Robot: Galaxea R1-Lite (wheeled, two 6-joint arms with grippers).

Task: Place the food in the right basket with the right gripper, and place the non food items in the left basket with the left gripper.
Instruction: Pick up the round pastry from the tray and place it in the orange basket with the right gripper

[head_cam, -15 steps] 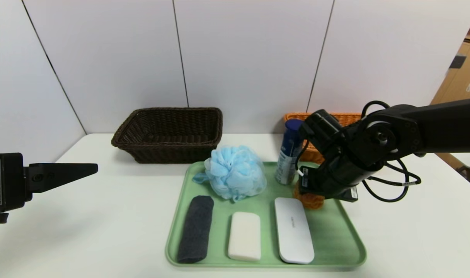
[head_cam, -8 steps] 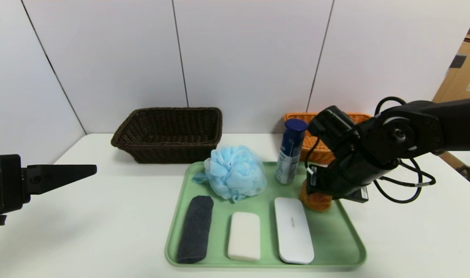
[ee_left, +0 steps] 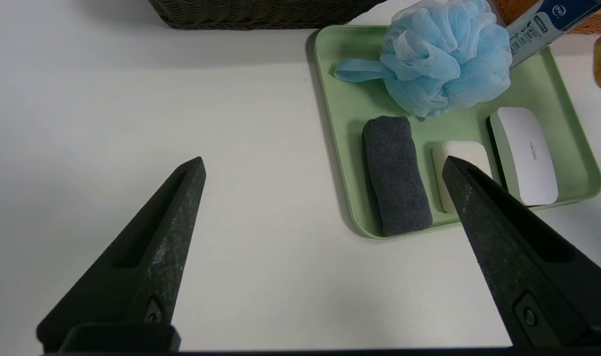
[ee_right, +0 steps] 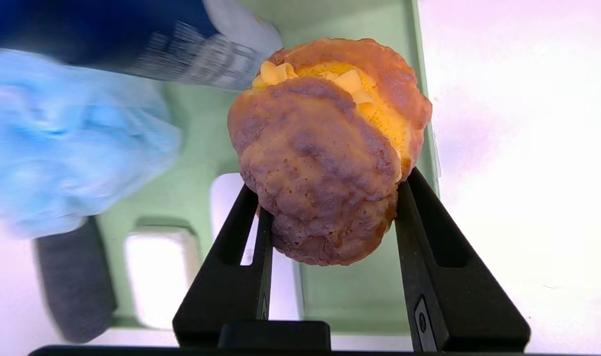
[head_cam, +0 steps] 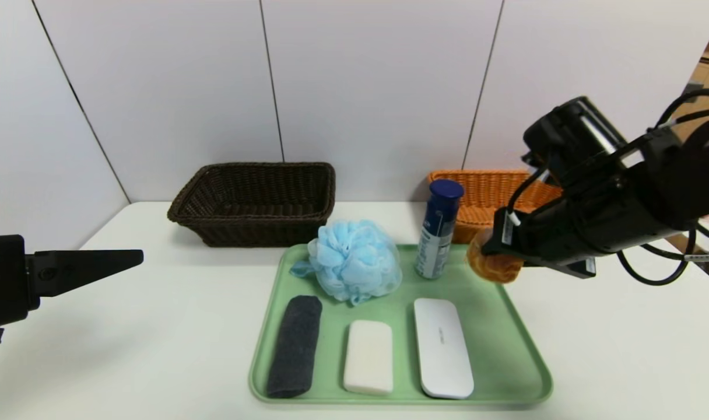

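My right gripper [head_cam: 497, 256] is shut on a golden-brown bread roll [head_cam: 494, 265] [ee_right: 325, 148] and holds it in the air over the right edge of the green tray [head_cam: 506, 350], in front of the orange basket [head_cam: 491, 189]. On the tray lie a blue bath pouf [head_cam: 354, 259], a blue spray can [head_cam: 439, 236], a grey rolled towel [head_cam: 296, 344], a white soap bar [head_cam: 369, 356] and a white case [head_cam: 443, 347]. The dark brown basket [head_cam: 255, 201] stands at the back left. My left gripper [ee_left: 322, 168] is open and empty over the table left of the tray.
The white table [head_cam: 156, 326] ends at a white panelled wall behind the baskets. Cables loop off my right arm [head_cam: 652, 268]. Wooden furniture [head_cam: 704, 116] stands at the far right.
My right gripper has lifted the bread roll off the tray and carried it up and to the right, toward the orange basket. The left arm has barely moved.
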